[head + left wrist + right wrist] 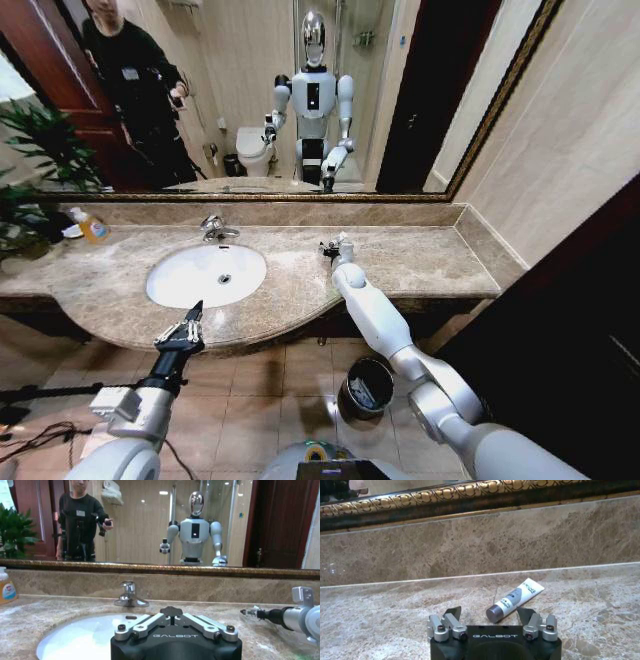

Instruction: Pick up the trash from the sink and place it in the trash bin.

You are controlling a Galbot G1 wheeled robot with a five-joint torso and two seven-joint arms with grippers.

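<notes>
A white tube of trash (516, 599) with a dark cap lies on the beige marble countertop, right of the sink (207, 275). My right gripper (489, 612) is open just above the counter, its fingers (452, 615) standing on either side of the tube's capped end. In the head view the right gripper (333, 247) sits near the backsplash. My left gripper (191, 320) is shut and hovers at the counter's front edge, before the white basin (75, 637). The dark round trash bin (365, 388) stands on the tiled floor below the right arm.
A chrome faucet (215, 230) stands behind the basin. An orange-yellow soap bottle (93, 228) and a plant (35, 150) are at the far left. A gold-framed mirror (300, 100) runs along the wall. Cables (40, 435) lie on the floor at left.
</notes>
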